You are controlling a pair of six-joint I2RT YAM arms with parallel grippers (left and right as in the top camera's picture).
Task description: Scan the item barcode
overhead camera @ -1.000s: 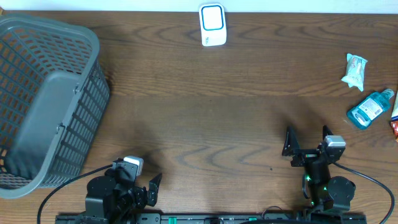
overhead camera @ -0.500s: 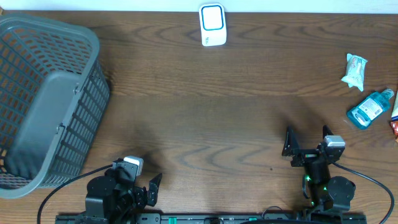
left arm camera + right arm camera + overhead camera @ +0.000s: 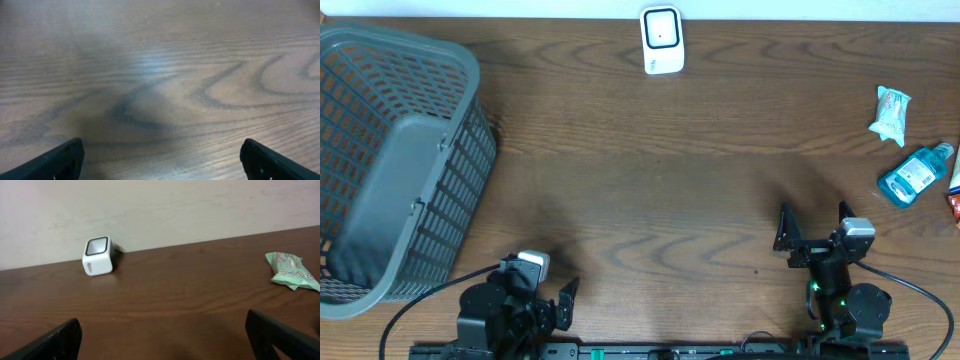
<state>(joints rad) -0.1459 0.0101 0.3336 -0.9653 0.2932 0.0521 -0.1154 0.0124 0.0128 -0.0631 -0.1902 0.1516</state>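
A white scanner (image 3: 661, 40) with a dark-framed window stands at the table's far edge; the right wrist view shows the scanner (image 3: 97, 256) against the wall. Items lie at the far right: a pale green packet (image 3: 891, 112), also seen from the right wrist as the packet (image 3: 292, 271), and a blue bottle (image 3: 914, 175). My right gripper (image 3: 815, 222) is open near the front edge, well short of them, with its fingertips (image 3: 52, 342) wide apart over bare wood. My left gripper (image 3: 542, 290) is open at the front left, its fingertips (image 3: 60, 160) over bare wood.
A large grey slatted basket (image 3: 390, 160) fills the left side of the table. A red item (image 3: 954, 205) and a white one (image 3: 956, 175) poke in at the right edge, beside the bottle. The pale wall runs right behind the scanner.
Neither arm has moved. The blue ring on the scanner's face has gone dark.
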